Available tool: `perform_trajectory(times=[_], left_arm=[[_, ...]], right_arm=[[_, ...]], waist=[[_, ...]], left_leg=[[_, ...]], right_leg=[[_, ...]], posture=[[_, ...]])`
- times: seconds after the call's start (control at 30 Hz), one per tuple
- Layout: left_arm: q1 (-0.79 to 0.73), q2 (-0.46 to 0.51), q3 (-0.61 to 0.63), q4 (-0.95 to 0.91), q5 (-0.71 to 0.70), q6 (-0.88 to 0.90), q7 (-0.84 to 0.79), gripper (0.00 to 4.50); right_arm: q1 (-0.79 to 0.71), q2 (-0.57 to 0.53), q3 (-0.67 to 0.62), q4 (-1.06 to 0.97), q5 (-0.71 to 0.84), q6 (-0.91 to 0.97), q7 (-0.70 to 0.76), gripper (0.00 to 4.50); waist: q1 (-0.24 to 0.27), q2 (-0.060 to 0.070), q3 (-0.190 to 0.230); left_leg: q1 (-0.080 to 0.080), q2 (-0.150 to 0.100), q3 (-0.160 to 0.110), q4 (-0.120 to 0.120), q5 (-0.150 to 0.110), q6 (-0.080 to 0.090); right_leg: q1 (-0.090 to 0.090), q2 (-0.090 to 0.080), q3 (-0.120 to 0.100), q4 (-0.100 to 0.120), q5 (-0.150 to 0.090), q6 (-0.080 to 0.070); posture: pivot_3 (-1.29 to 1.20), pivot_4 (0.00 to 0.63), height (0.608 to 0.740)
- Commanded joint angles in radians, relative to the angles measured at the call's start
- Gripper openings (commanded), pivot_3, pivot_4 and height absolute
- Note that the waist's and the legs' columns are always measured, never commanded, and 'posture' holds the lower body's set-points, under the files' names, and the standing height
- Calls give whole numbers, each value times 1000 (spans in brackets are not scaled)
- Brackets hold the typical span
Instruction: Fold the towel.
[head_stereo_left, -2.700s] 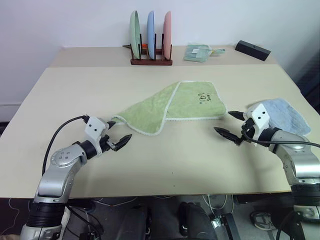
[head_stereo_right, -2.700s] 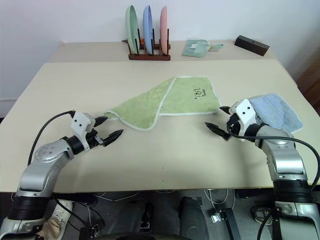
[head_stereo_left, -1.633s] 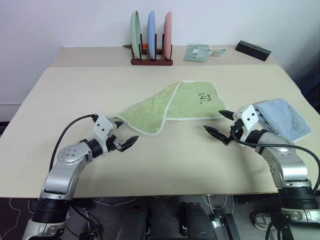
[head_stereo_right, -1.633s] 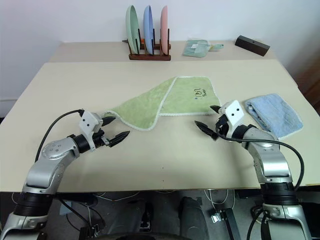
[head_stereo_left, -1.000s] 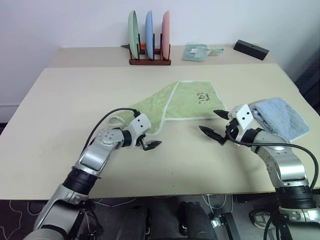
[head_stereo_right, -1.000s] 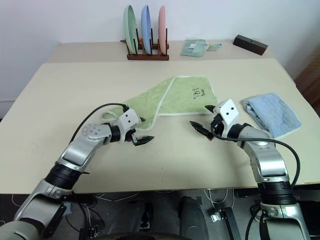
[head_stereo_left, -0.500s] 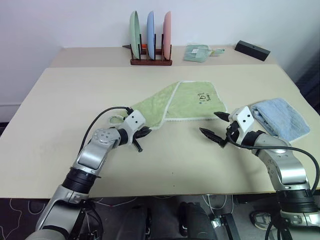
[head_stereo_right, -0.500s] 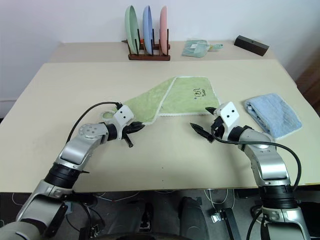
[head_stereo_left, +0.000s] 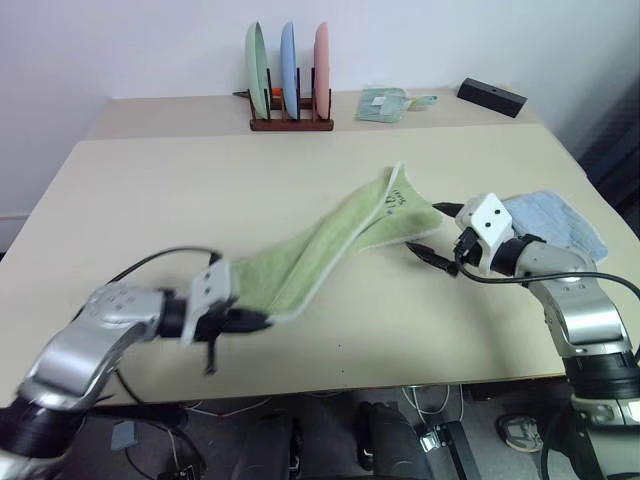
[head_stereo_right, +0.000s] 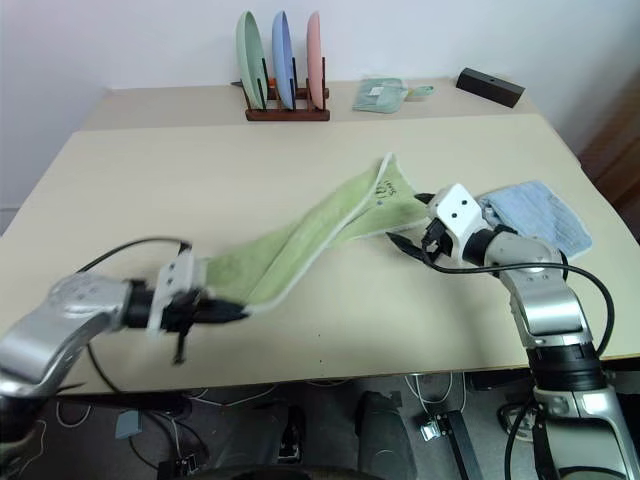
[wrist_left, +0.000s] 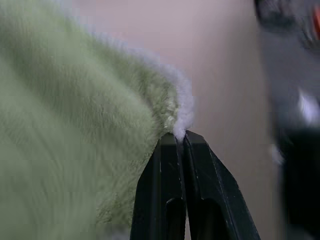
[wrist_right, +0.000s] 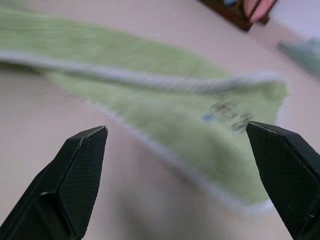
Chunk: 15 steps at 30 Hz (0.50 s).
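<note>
The soft light green towel with white edging (head_stereo_left: 330, 245) lies stretched long across the tan desk (head_stereo_left: 150, 200). The left tool (head_stereo_left: 240, 322) pinches one corner tight. The right tool (head_stereo_left: 432, 238) waits wide open, holding nothing, beside the other end

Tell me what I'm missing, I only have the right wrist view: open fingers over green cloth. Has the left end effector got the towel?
Observer: Yes. The left end effector is shut on the towel, pinching its white-edged corner.
Operator: Is the cloth flat?
Observer: No, it stretches in a long band from that corner toward the right end effector.
Operator: Anything beside my arm?
Observer: A light blue folded towel lies just behind it.
</note>
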Motion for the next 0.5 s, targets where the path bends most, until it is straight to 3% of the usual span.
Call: perform_trajectory(times=[0.03,0.17,0.3,0.5], left_arm=[[74,59,55,-18,26,-43,-18,37],[213,100,138,7,71,-86,3,37],[226,69,162,-8,58,-81,50,37],[214,34,132,-13,58,-82,82,37]], right_arm=[[-72,-12,30,73,-57,-72,7,4500],[-177,-29,117,277,-198,-261,-11,4500],[-236,-39,167,427,-296,-437,-39,4500],[-378,-38,270,670,-537,-751,-275,4500]], waist=[[6,0,0],[1,0,0],[1,0,0],[-3,0,1]], left_leg=[[0,0,0,0,0,0],[-1,0,0,1,0,1],[-1,0,0,0,0,1],[0,0,1,0,3,-5]], right_leg=[[0,0,0,0,0,0],[0,-1,0,-1,0,0],[0,0,0,-1,0,0],[0,0,0,-1,0,0]], posture=[[0,150,737],[0,150,737],[0,150,737],[0,150,737]])
